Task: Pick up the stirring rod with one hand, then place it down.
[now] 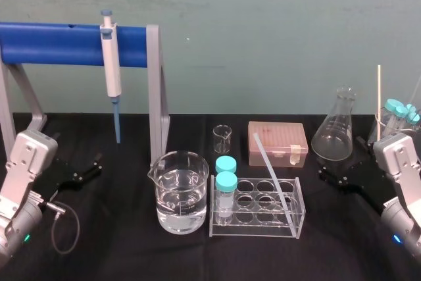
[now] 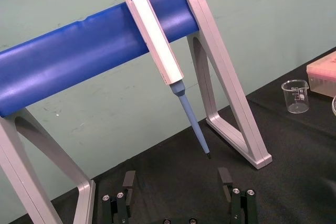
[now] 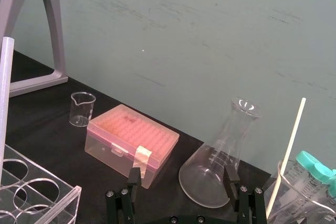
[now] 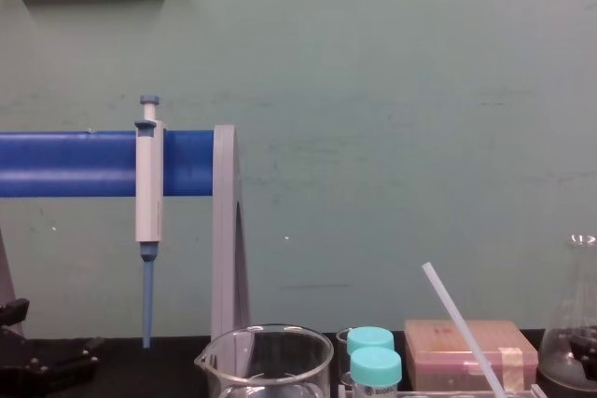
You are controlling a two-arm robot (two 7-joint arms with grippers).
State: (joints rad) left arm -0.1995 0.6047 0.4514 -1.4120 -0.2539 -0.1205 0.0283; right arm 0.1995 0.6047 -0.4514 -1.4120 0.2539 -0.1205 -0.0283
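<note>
No print can be read for sure: the conical flask (image 1: 334, 133) and the small beaker (image 1: 222, 139) carry faint graduation marks, and one blue-capped tube (image 4: 375, 372) seems to bear a line of tiny lettering. The stirring rod (image 1: 272, 179) stands slanted in the clear tube rack (image 1: 299, 210), its foot in a front right well and its top leaning past the rack's back edge towards 11 o'clock, near the pink tip box (image 1: 277, 141). From the rack, the large beaker (image 1: 181, 192) sits just beside at 9 o'clock. The left gripper (image 1: 87, 168) rests beyond it, also at 9 o'clock, jaws spread wide on nothing. The right gripper (image 1: 337, 178) sits at 3 o'clock, likewise agape. Bare black table (image 1: 118, 248) lies between the right gripper and the rack
</note>
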